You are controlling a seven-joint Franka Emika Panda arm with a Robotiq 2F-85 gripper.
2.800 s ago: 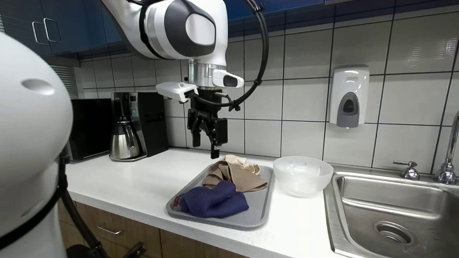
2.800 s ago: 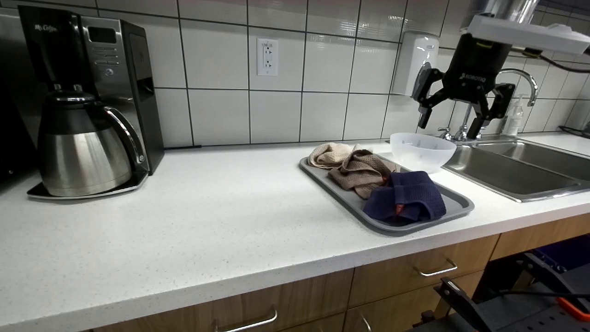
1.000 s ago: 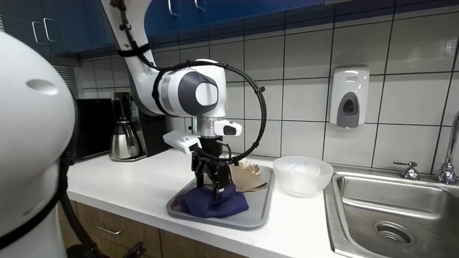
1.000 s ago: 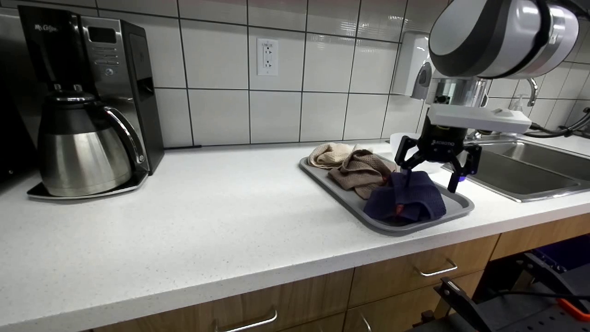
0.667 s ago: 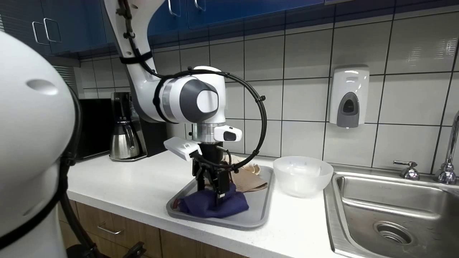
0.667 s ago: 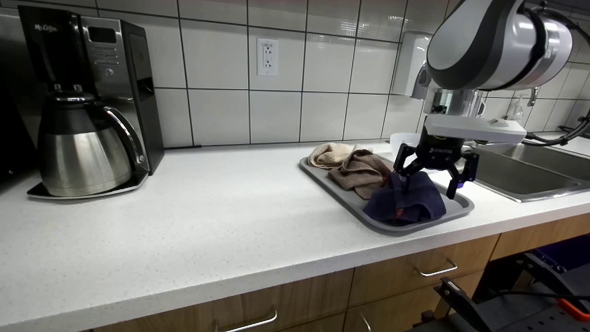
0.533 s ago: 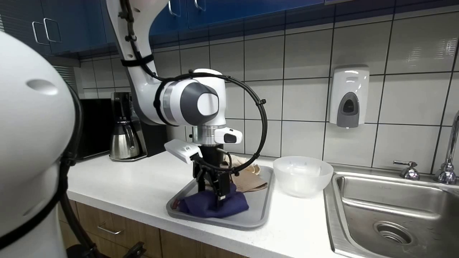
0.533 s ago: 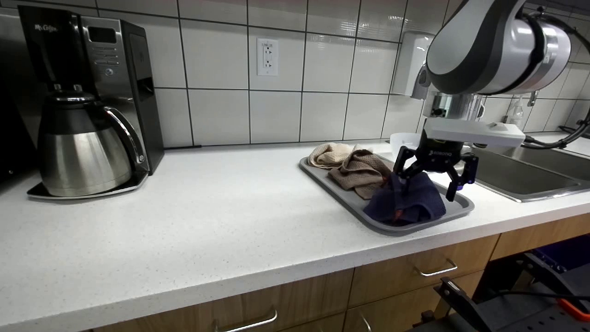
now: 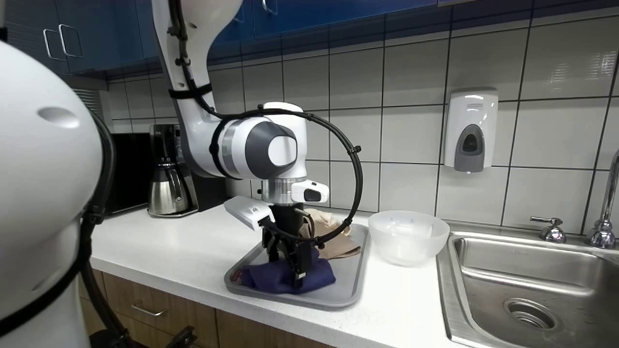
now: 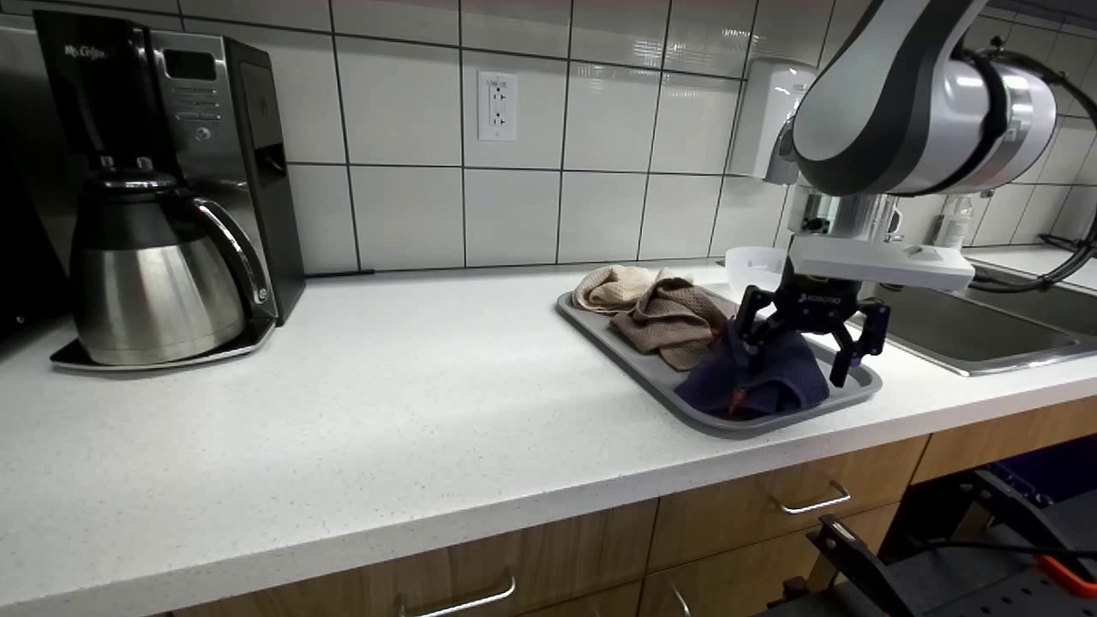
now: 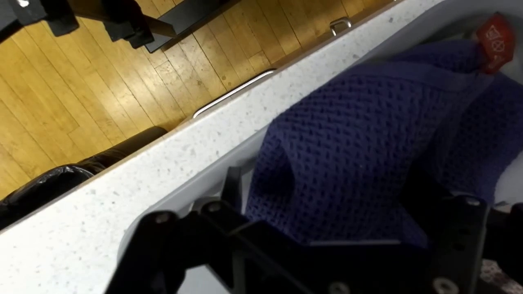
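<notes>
A white tiled wall [image 10: 403, 111] backs a speckled countertop [image 10: 386, 386], where a gray tray [image 9: 346, 278] holds 3 crumpled cloths: a beige cloth [image 10: 613, 289] at the wall end, a brown cloth [image 10: 673, 321] in the middle and a blue cloth [image 11: 347, 155] at the end away from the wall, its red label [image 11: 495, 43] showing in the wrist view. The gripper [image 10: 797, 368] is low over the blue cloth, jaws wide apart and straddling part of the fabric; whether it touches the cloth is hard to tell. Just beside the tray stands a translucent bowl [image 9: 408, 241], its inside too unclear to read. Near it, a steel sink [image 9: 453, 290] shows its drain [image 9: 530, 313]. A coffee maker [image 10: 193, 141], well apart, holds a metal carafe [image 10: 158, 296].
</notes>
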